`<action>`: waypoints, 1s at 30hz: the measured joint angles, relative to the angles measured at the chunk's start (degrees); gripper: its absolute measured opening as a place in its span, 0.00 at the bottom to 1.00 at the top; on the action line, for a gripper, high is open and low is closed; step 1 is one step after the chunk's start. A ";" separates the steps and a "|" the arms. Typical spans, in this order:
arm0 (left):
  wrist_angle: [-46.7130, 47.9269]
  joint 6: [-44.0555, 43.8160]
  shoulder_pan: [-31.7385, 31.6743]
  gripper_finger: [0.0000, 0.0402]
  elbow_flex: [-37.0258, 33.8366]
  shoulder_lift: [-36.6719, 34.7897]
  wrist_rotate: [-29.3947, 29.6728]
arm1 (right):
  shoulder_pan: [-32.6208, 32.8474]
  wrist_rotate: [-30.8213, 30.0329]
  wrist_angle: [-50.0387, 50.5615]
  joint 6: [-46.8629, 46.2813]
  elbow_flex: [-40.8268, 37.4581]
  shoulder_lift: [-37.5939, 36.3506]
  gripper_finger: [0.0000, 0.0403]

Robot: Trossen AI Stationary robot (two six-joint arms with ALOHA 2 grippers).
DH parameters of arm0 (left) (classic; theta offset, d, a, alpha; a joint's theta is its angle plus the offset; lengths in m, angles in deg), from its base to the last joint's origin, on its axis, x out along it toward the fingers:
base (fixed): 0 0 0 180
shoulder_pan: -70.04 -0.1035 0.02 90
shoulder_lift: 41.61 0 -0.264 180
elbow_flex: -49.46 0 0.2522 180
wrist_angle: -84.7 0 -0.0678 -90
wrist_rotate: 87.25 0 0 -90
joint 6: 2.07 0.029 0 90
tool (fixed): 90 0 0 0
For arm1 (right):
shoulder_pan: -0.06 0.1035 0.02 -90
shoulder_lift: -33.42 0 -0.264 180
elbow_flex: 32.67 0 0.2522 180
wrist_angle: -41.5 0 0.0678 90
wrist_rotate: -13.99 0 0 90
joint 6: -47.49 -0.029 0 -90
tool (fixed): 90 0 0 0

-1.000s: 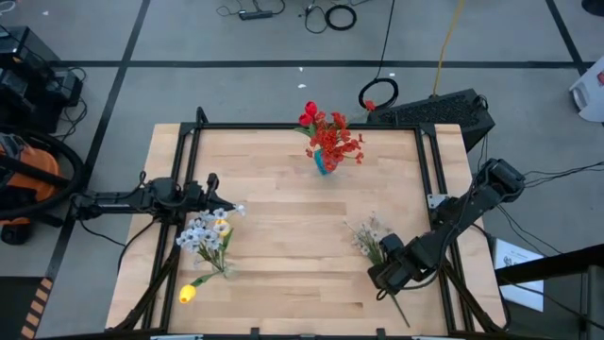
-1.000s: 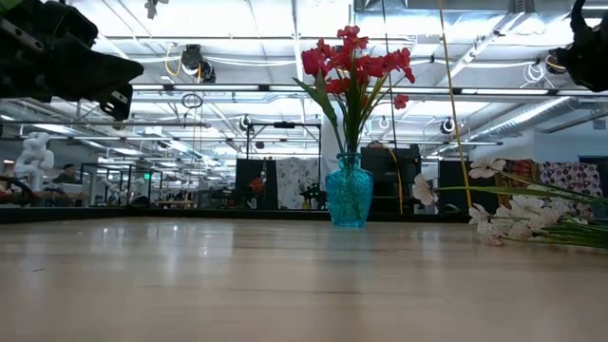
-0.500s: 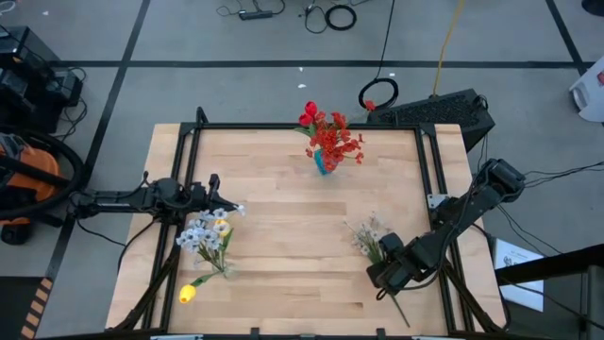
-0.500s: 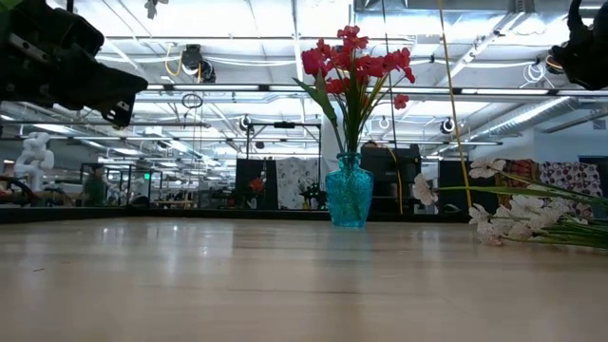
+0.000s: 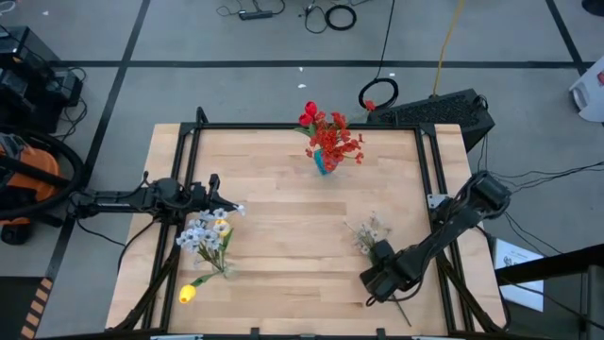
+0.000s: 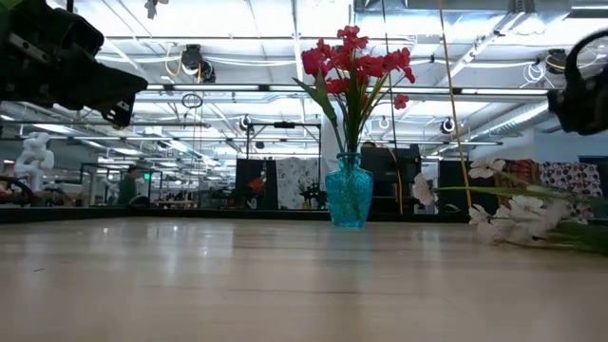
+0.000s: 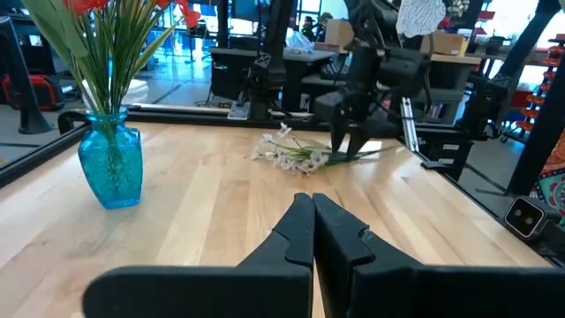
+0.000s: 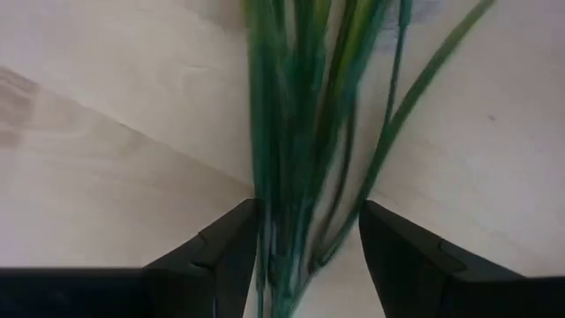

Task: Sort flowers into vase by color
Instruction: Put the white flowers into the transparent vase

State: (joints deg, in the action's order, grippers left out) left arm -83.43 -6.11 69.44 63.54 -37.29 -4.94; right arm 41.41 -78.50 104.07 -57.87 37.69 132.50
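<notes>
The teal vase [image 5: 324, 162] stands upright near the table's far edge and holds the red flowers [image 5: 330, 132]; it also shows in the low view [image 6: 349, 195]. A pale white-grey spray [image 5: 370, 234] lies flat on the right half of the table. My right gripper [image 5: 377, 279] is open, low over that spray's green stems [image 8: 300, 132], one finger on each side. A white and yellow bunch [image 5: 209, 231] with a yellow bud [image 5: 187, 293] lies near the left edge. My left gripper [image 7: 311, 221] is shut and hovers just beyond that bunch. No clear vase can be made out. My right gripper stands astride the spray's green stems [image 8: 291, 212] from above, fingers across them, while the stems lie on the table. Whether a finger [image 8: 231, 247] touches them I cannot tell.
A black frame [image 5: 189, 142] runs along the table's edges. Bare wood spans the middle of the table [image 5: 293, 236] between the two flower groups. Cables and equipment lie on the floor beyond the far edge.
My right gripper has come down and shifted a little toward the table's near-left, ending low over the stems of the white-grey spray. The flowers and the vase have stayed where they were.
</notes>
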 joint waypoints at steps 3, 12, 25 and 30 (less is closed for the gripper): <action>-0.01 0.00 0.00 0.00 -0.02 0.00 0.02 | -0.10 0.67 -1.29 0.86 0.19 2.27 0.46; -0.09 -0.02 0.00 0.00 -0.02 0.00 0.02 | -0.05 -4.26 -2.42 4.61 0.25 3.97 0.09; -0.15 -0.02 0.00 0.00 -0.04 0.00 0.04 | -9.25 -33.50 -31.37 32.26 -0.18 3.79 0.01; -0.16 -0.02 0.00 0.00 -0.07 0.00 0.04 | -14.79 -38.50 -50.48 55.42 -0.16 3.11 0.01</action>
State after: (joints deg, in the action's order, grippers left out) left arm -83.59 -6.13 69.44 63.47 -37.29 -4.89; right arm 26.62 -117.00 53.59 -2.45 37.53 135.60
